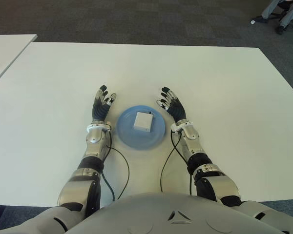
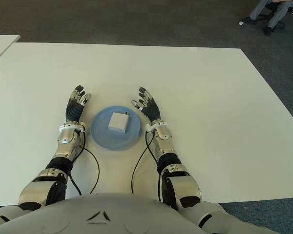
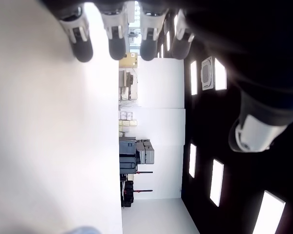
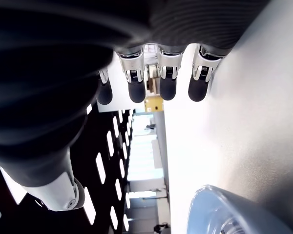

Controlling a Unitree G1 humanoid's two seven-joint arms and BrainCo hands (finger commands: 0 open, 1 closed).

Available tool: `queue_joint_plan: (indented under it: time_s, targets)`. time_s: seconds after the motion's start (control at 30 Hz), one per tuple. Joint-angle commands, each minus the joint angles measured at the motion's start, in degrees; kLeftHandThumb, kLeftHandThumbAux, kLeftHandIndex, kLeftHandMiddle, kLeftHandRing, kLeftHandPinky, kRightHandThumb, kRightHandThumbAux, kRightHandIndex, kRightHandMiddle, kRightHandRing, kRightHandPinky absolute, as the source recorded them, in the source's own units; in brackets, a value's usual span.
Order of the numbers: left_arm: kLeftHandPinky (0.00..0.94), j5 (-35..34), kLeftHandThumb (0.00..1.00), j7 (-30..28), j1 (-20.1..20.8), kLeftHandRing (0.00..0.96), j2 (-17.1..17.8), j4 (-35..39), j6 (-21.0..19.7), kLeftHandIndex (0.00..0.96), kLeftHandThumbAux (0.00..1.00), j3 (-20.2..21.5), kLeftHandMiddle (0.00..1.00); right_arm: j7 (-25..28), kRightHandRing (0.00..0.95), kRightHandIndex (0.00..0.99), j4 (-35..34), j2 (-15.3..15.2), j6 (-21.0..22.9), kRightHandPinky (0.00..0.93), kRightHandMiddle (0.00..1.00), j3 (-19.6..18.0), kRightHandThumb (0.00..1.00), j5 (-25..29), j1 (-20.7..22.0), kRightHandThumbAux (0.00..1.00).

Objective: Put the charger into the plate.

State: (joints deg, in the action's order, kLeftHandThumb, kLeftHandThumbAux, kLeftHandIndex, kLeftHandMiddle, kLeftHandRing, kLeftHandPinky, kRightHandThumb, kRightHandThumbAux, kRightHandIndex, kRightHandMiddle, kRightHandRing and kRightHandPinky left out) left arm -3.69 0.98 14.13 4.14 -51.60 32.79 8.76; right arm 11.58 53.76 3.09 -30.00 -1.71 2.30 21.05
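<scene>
A white square charger (image 1: 143,121) lies flat inside the round blue plate (image 1: 128,138) near the middle of the white table (image 1: 224,83). My left hand (image 1: 102,104) shows just to the left of the plate, fingers spread and holding nothing. To the plate's right is my right hand (image 1: 172,104), also spread and empty. In the right wrist view the plate's rim (image 4: 219,204) shows beside the straight fingers (image 4: 167,83). The left wrist view shows extended fingers (image 3: 116,36) over the table.
A second white table's corner (image 1: 7,48) stands at the far left. A seated person's legs (image 1: 283,12) show at the far right on the grey carpet. Black cables (image 1: 121,165) trail from both wrists toward my body.
</scene>
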Motion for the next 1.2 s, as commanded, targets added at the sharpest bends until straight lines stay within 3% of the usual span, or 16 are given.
queue_joint_plan:
  time_s: [0.03, 0.97, 1.2]
  targets:
    - [0.000, -0.27, 0.000, -1.01, -3.07, 0.000, 0.24, -2.72, -2.26, 0.000, 0.544, 0.38, 0.013, 0.35, 0.058, 0.082, 2.19, -0.16, 1.83, 0.069, 0.090, -0.54, 0.000, 0.46, -0.61, 0.694]
    - [0.000, -0.35, 0.000, -1.55, -3.31, 0.000, 0.18, -3.22, -2.09, 0.000, 0.546, 0.25, 0.028, 0.22, 0.055, 0.084, 4.47, 0.18, 0.58, 0.048, 0.096, -2.17, 0.000, 0.40, 0.01, 0.642]
    - [0.000, 0.13, 0.000, -1.03, -3.66, 0.000, 0.00, -2.88, -1.38, 0.000, 0.546, 0.02, 0.030, -3.06, 0.023, 0.060, 5.98, 0.63, -0.49, 0.010, 0.067, -2.99, 0.000, 0.15, 0.40, 0.655]
